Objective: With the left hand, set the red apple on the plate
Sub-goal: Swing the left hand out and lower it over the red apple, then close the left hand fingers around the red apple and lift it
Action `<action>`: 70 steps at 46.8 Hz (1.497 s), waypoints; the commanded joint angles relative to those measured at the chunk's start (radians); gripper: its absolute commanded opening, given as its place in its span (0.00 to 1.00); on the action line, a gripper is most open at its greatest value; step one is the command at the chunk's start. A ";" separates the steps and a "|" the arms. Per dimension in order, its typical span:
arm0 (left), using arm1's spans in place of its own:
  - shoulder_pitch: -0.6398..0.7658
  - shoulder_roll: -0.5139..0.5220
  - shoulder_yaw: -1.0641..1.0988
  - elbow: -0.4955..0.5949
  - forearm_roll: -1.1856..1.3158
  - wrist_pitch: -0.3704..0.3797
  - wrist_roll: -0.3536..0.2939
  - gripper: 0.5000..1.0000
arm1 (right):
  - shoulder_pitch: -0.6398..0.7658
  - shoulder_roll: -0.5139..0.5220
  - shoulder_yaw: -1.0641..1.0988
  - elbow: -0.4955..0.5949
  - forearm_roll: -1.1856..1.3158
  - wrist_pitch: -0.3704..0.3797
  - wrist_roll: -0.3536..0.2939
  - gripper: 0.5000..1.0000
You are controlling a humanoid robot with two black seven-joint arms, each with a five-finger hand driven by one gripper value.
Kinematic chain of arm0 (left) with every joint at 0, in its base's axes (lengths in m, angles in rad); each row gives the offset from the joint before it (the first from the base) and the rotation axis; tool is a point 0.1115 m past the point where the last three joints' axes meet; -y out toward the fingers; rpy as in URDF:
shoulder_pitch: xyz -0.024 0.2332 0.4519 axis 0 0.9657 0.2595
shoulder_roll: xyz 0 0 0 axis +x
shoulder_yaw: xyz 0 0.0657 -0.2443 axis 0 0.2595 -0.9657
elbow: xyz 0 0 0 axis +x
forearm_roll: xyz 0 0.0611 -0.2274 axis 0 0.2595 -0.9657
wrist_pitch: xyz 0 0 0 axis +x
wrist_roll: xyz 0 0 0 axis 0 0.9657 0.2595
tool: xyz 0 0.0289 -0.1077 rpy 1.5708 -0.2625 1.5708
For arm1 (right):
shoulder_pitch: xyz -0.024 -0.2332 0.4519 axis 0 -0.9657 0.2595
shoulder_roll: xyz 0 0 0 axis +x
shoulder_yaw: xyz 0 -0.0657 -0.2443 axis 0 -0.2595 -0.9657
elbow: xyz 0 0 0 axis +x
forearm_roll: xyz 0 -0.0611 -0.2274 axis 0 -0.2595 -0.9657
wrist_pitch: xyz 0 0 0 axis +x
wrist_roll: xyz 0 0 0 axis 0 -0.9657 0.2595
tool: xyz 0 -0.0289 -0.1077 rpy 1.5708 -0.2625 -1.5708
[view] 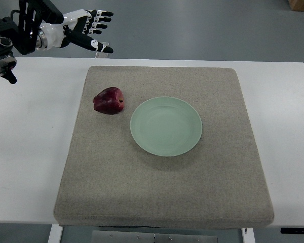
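The red apple (109, 100) lies on its side on the grey mat (162, 202), just beside the left rim of the pale green plate (185, 144) but not touching it, so the task looks unstarted. The plate holds nothing. The left hand (88, 31) hovers well apart beyond the bench's (25, 152) far edge, fingers spread and empty, likely poised to reach for the apple. No right hand shows.
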 commanded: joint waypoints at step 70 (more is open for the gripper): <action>0.067 -0.042 0.044 -0.084 0.625 -0.021 -0.011 0.99 | 0.000 0.000 0.000 0.000 0.001 0.000 0.000 0.93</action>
